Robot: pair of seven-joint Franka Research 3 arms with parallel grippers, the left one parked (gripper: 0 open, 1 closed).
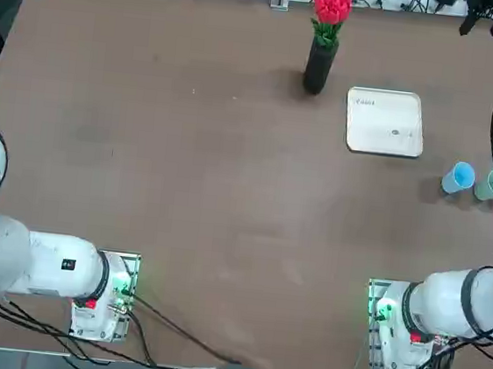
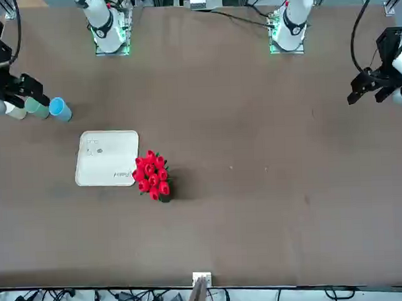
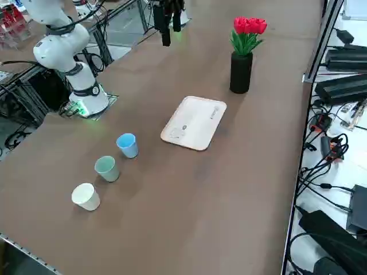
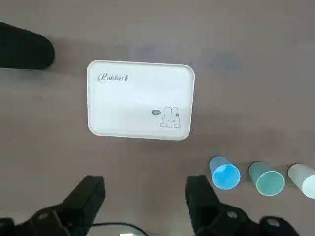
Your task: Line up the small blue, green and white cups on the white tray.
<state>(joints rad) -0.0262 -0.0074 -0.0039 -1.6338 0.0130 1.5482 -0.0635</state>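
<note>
The table (image 1: 184,187) is a broad, matte brown surface, bare over most of its span. The right end effector (image 4: 145,194) hangs above it, raised well clear, with its two dark fingers (image 4: 88,194) spread wide and nothing between them.

Seen from the wrist camera, the white tray (image 4: 141,100) lies flat on the table ahead of the fingertips and apart from them, roughly centred on the gap between the fingers. It is empty, and carries a small grey rabbit drawing near one corner and a line of script near the opposite one.

The three cups stand upright on the bare table in a close row, off to one side of the end effector and off the tray. The blue cup (image 4: 225,173) is nearest the fingers, just beside one fingertip in the wrist view. The green cup (image 4: 266,179) comes next, and the white cup (image 4: 302,179) is farthest out, close to the table's right edge. None of them touches the tray.

Beyond the tray, farther from the end effector, a dark vase (image 1: 319,66) of red flowers (image 1: 332,4) stands upright.

Around the table, black cables (image 3: 327,143) and dark equipment lie on the floor along the far side, and more cables trail near the arm bases (image 1: 403,329), which show green lights.
</note>
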